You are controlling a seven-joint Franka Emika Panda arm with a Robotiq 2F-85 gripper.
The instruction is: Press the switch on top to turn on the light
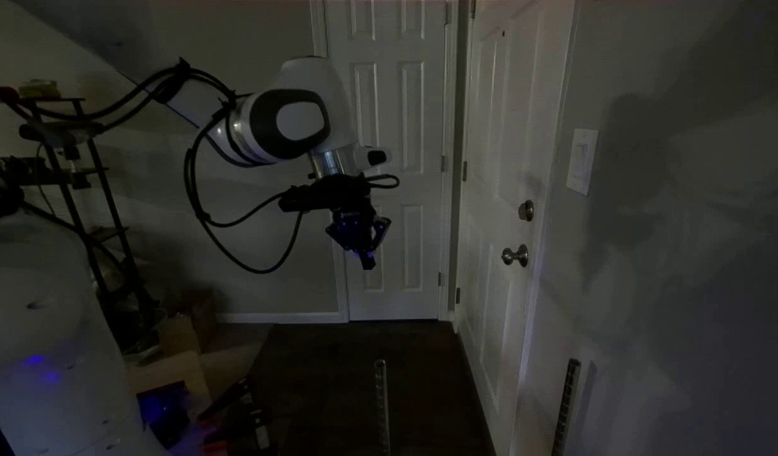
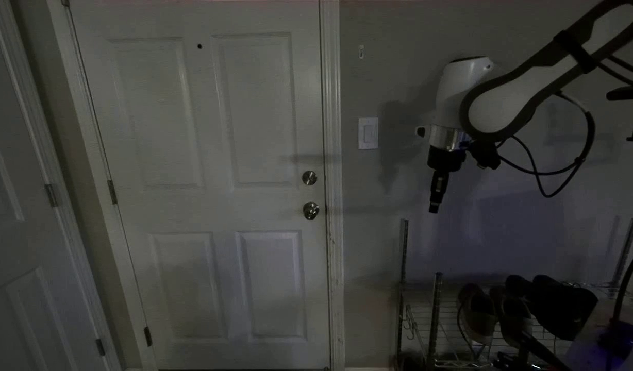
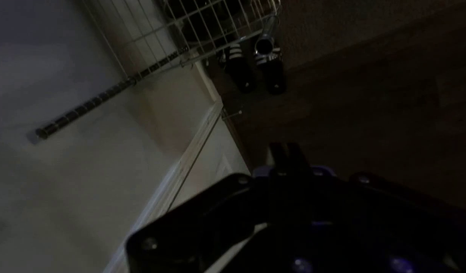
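My claw comes nearest in the wrist view, clenched, pointing downward, well apart from the knobbed door. Beyond it, the wire rack stands right of that door in an exterior view. Farther off, the switch sits on the wall, just right of that door in both exterior views.

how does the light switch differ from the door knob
The switch is a flat, pale, upright rectangle; the door knob is round, shiny metal. The switch is on the wall, the door knob on the door. The switch sits higher than the door knob. Both are untouched by the fingers.
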